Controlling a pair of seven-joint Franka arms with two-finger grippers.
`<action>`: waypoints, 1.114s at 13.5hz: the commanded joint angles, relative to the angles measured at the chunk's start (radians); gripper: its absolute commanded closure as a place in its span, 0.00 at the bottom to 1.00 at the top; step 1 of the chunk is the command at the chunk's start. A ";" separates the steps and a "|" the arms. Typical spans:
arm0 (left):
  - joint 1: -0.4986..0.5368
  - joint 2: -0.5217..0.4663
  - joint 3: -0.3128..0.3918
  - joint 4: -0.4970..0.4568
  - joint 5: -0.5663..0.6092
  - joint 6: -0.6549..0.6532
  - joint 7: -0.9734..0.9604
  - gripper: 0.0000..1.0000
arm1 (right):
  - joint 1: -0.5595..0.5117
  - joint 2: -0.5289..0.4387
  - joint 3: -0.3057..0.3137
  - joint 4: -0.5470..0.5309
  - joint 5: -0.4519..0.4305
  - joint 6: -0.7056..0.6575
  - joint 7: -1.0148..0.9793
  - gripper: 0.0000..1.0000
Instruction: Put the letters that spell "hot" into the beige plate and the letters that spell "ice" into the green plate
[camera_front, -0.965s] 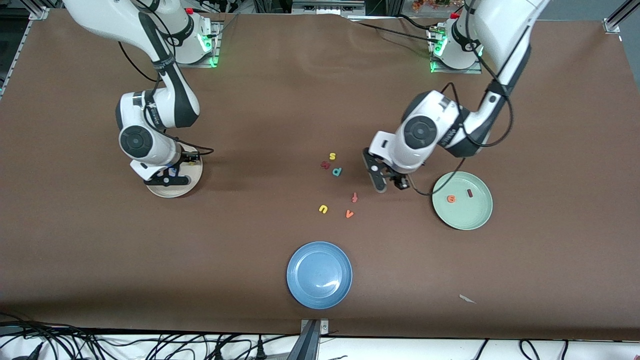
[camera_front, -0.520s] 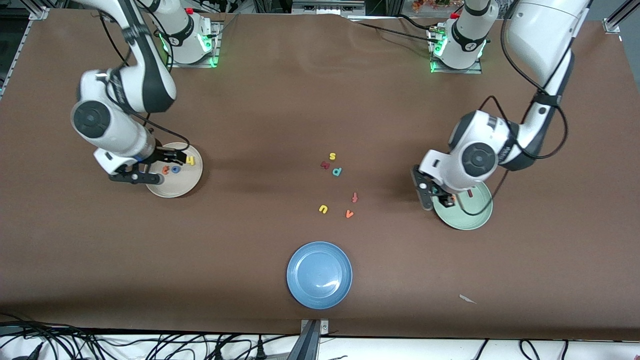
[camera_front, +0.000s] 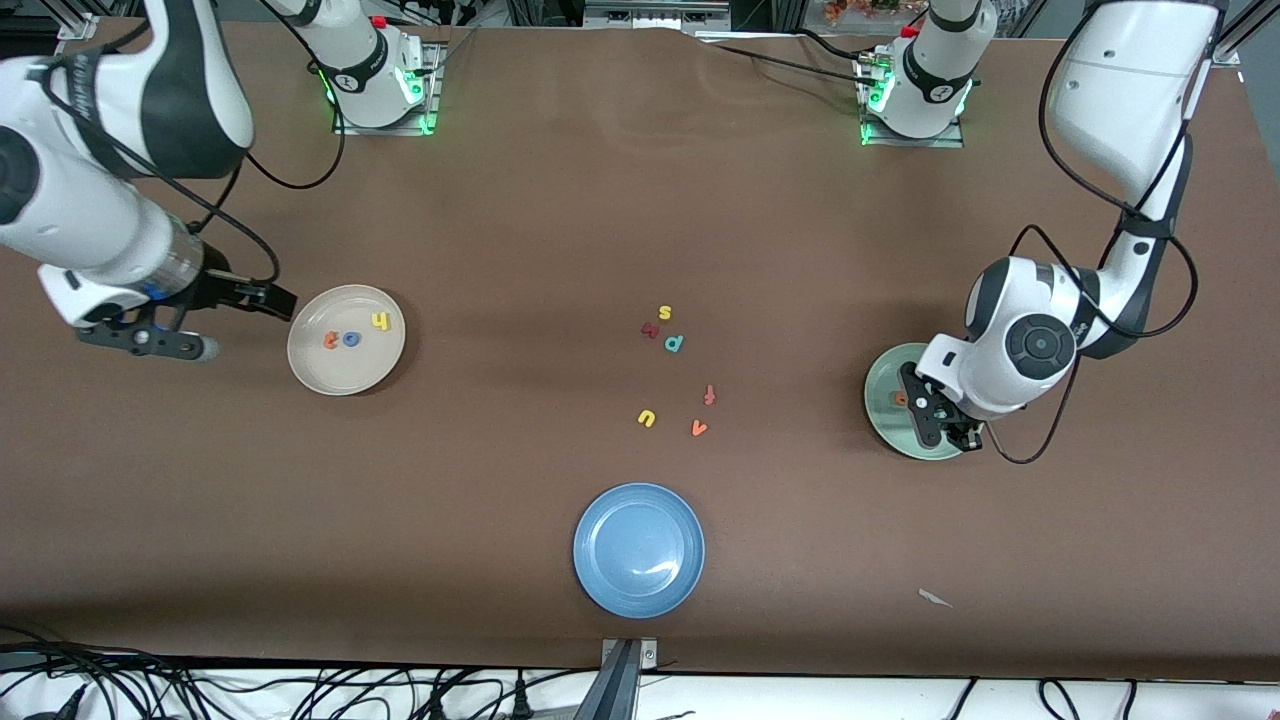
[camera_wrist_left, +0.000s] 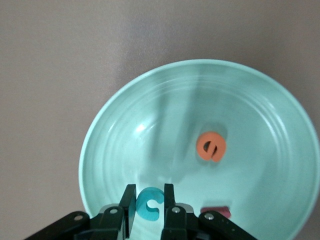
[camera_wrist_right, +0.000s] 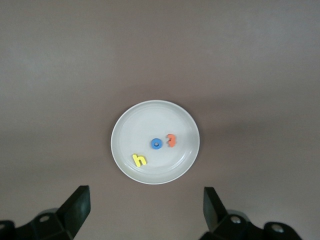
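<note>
Letters for "hot" are all sitting in the round shallow cream-beige plate (camera_front: 345, 339) at the right arm's end of the brown table (camera_front: 560, 220): the little yellow h (camera_front: 380, 321), the blue ring-shaped o (camera_front: 351, 339) and the orange t (camera_front: 331, 341), with the o and t just about touching and the h a bit apart from them. The right gripper (camera_front: 205, 322) is up over bare table just beside that plate, toward the right arm's end, and its fingers (camera_wrist_right: 75, 209) are spread wide with nothing between them. Using the round pale mint-green plate (camera_front: 884, 380) at the left arm's end as the landmark: the orange rounded e (camera_wrist_left: 210, 146) lies flat inside it, the dark red straight bar i (camera_wrist_left: 216, 212) is also in it, mostly hidden by the gripper in the left wrist view, and the teal c (camera_wrist_left: 149, 204) is pinched between the fingers of the left gripper (camera_wrist_left: 149, 207), which hangs right over the plate's inside. Can't tell if the c is touching the plate's surface or just above it. The leftover letters are well apart from the green plate, toward the middle of the table: a yellow s (camera_front: 664, 312), a dark red letter (camera_front: 650, 329) I can't read, and a teal p-shaped letter (camera_front: 674, 343) bunched together, then an orange-red f (camera_front: 709, 394), a yellow u (camera_front: 646, 418) and an orange v (camera_front: 699, 428) nearer the front camera. A round blue plate (camera_front: 639, 549) sits nearer the camera still, with nothing in it.
</note>
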 joint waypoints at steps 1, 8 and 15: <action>-0.001 -0.019 -0.004 0.012 0.026 -0.001 0.009 0.01 | 0.005 0.006 -0.019 0.097 0.014 -0.076 0.009 0.00; -0.025 -0.148 -0.016 0.018 -0.223 -0.205 -0.010 0.00 | -0.010 0.000 -0.002 0.109 0.014 -0.074 -0.011 0.00; -0.130 -0.249 -0.005 0.106 -0.267 -0.438 -0.256 0.00 | -0.378 -0.009 0.341 0.106 0.015 -0.058 -0.162 0.00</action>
